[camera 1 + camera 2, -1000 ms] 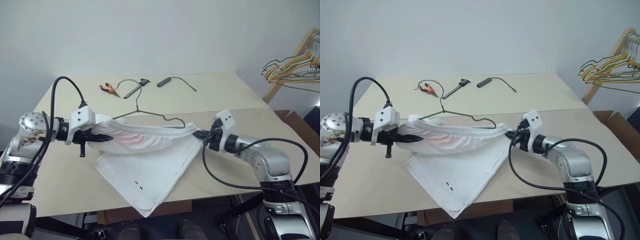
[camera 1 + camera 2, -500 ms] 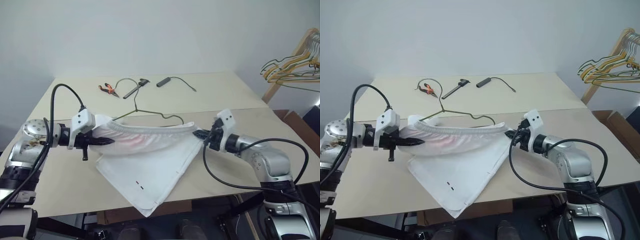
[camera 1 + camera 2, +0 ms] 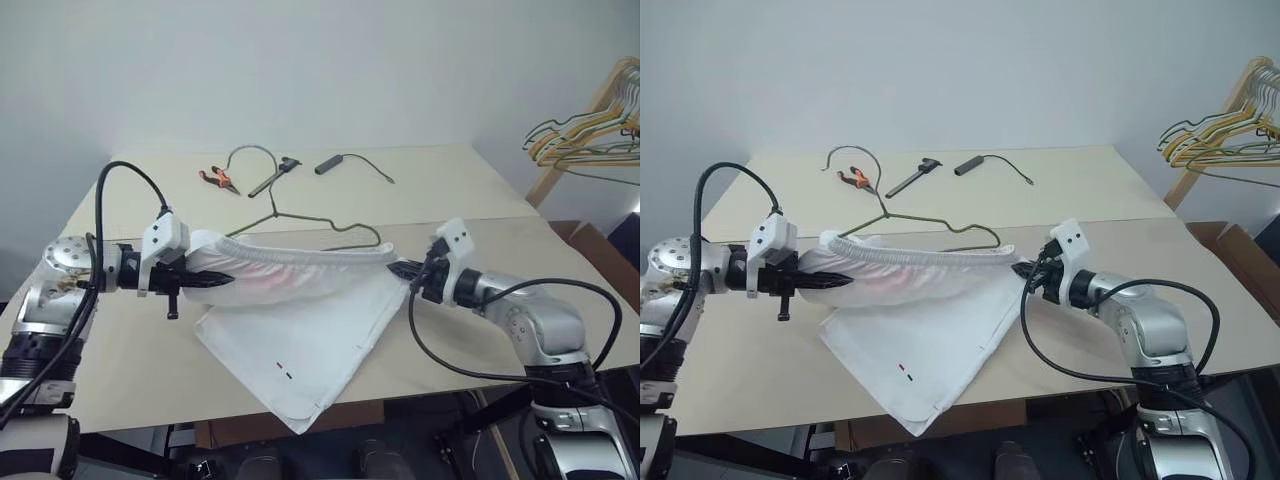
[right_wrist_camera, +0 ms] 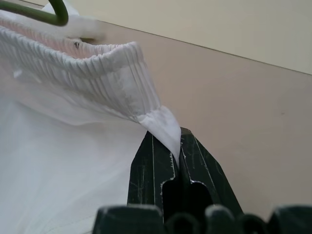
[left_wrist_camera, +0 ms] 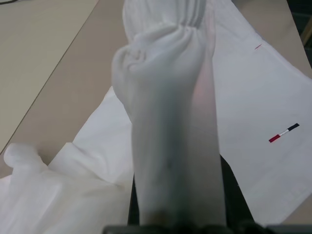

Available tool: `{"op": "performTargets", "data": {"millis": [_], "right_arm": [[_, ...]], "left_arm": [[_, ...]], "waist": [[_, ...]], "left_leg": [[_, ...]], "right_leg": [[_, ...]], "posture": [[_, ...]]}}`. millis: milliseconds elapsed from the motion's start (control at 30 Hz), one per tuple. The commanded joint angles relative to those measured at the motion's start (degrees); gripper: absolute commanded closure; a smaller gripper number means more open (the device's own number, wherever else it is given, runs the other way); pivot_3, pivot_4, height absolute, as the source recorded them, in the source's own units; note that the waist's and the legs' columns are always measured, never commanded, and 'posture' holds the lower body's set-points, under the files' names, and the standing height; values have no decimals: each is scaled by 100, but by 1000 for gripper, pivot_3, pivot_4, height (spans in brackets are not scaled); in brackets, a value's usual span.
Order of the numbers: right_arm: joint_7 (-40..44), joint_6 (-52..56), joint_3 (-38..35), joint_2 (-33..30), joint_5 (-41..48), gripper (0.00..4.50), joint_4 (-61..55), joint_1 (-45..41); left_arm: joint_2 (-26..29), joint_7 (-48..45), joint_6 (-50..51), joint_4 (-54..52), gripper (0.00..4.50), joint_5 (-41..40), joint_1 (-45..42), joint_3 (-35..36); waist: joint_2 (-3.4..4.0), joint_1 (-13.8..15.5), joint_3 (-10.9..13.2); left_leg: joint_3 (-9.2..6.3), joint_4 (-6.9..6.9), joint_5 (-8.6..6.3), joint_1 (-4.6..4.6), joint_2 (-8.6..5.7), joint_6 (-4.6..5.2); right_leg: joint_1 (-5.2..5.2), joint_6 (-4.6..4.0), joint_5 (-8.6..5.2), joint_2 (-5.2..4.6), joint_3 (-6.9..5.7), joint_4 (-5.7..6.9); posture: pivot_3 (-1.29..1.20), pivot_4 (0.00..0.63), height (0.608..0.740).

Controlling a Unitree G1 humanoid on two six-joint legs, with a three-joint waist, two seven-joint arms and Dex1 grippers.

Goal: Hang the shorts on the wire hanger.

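Both grippers are clamped on the shorts (image 3: 300,300): left gripper (image 3: 222,281) and right gripper (image 3: 403,268) pinch opposite waistband ends, stretching it above the table (image 3: 120,350), legs trailing. The hanger (image 3: 320,220) lies just behind, one corner apparently inside the waistband. Advice: keep tension even and work the waistband squarely over the wire.

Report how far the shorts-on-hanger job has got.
Done: the shorts are picked up, waistband stretched between the left end effector and the right end effector, both shut on the cloth, with the legs trailing on the table. In hand: holding the waistband by the wire hanger. Left: getting the shorts onto the hanger, which lies behind them on the table.
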Motion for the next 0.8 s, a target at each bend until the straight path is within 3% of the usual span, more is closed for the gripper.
{"op": "performTargets", "data": {"millis": [33,300,500,800], "right_arm": [[-41,-26,-287,-219,-45,4474,-85,-46],[22,-34,-310,-295,-26,4474,-34,-130],[101,-86,-341,-340,-19,4474,-53,-172],[404,-223,-329,-385,197,4474,-630,-301]], "left_arm": [[151,-92,-113,-97,4500,-33,-34,218],[236,185,-337,31,4500,641,128,-99],[213,225,-327,27,4500,644,146,-95],[378,162,-438,-114,4500,1239,204,-605]], "waist": [[0,-5,0],[0,-52,0],[0,-83,0],[0,-102,0]], "left_leg": [[0,0,0,0,0,0],[0,0,0,1,0,0],[-1,0,0,0,2,0],[-1,0,0,1,2,0]], "right_leg": [[0,0,0,0,0,0],[1,0,0,0,0,0],[1,0,0,-2,0,-1],[1,0,0,-3,0,0]], "posture": [[-8,10,740],[-7,7,740],[-5,2,740],[-8,0,740]]}}
